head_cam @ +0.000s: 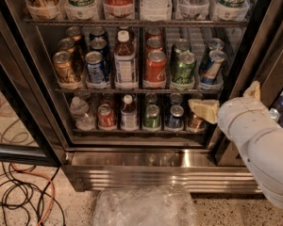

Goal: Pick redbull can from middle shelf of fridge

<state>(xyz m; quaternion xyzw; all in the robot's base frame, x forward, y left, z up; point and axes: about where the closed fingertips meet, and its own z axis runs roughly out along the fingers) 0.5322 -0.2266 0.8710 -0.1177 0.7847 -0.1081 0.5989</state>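
Labels not legible; colours only.

- redbull can [211, 68]: slim, blue-silver, upright at right end of middle shelf [132, 91], second like can behind it. Green can [184, 68] just beside on left, then red can [155, 67], clear bottle [125, 60], dark-blue can [96, 66], gold can [66, 67].
- fridge [155, 171]: dark frame, wire racks, ribbed steel base panel.
- Floor speckled; orange and black cables [19, 197] at left, crumpled clear plastic [141, 206] in front.
- claw [222, 95]: right of lower shelf, below redbull can, fingers spread wide, holding nothing.
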